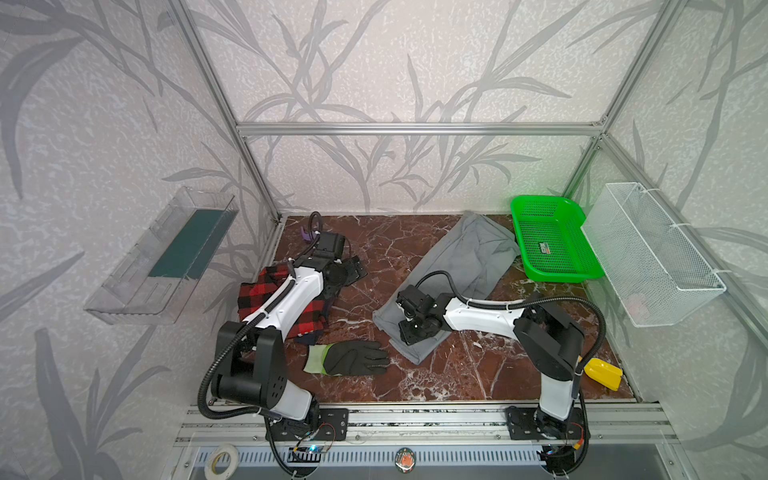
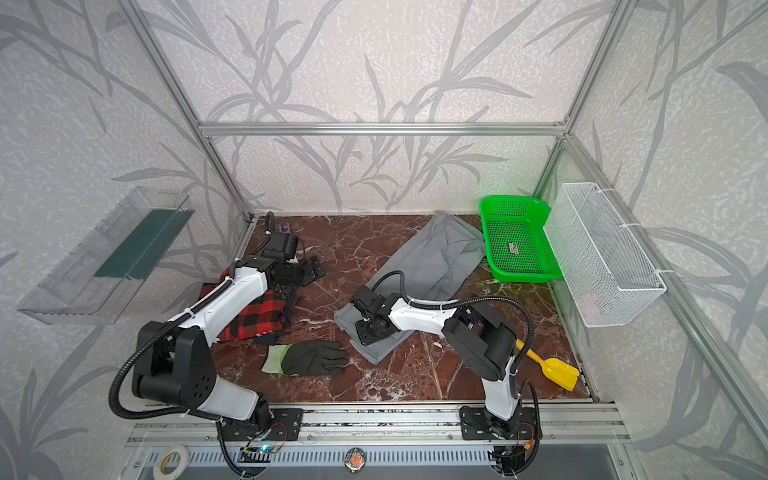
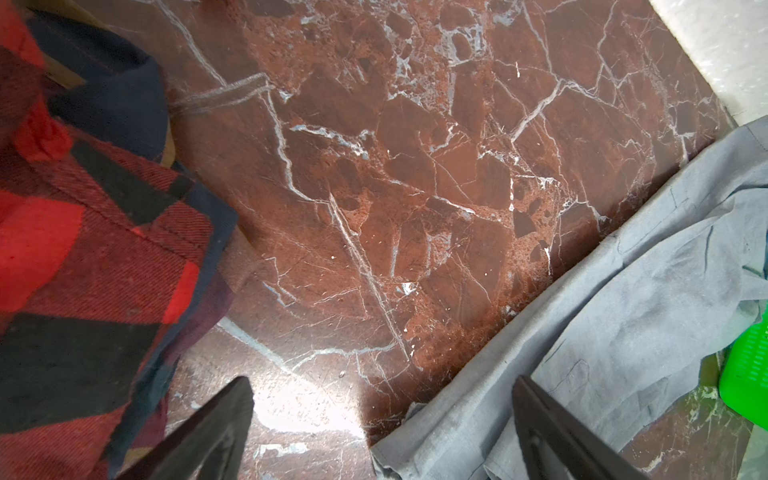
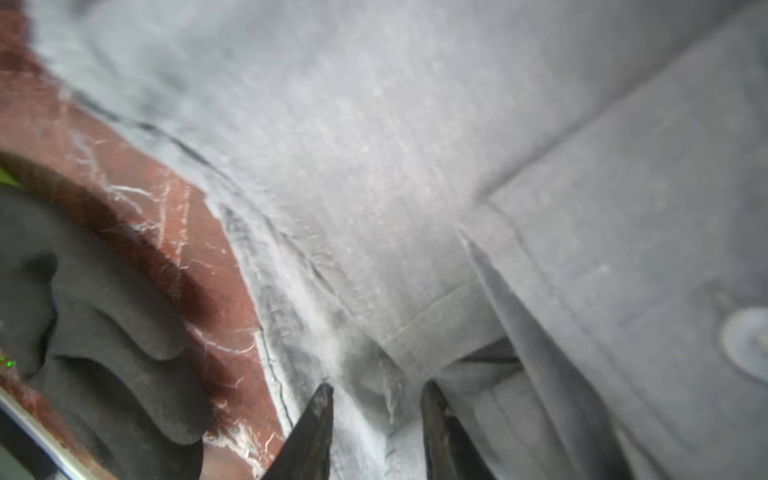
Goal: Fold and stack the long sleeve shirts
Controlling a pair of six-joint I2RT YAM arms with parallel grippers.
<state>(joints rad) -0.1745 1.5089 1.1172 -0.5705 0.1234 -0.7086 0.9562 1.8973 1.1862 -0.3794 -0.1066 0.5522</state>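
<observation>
The grey long sleeve shirt lies folded in a long strip, running from the back of the table toward the middle. My right gripper points down on its near end, jaws narrowed with a pucker of grey cloth between the fingertips. The red-and-black plaid shirt lies bunched at the left, partly under my left arm. My left gripper hangs wide open over bare table between the two shirts, holding nothing. One of its fingers is over the grey shirt's edge.
A black glove with a yellow-green cuff lies near the front, just left of the grey shirt. A green basket stands at the back right beside a white wire basket. A yellow scoop lies at the front right.
</observation>
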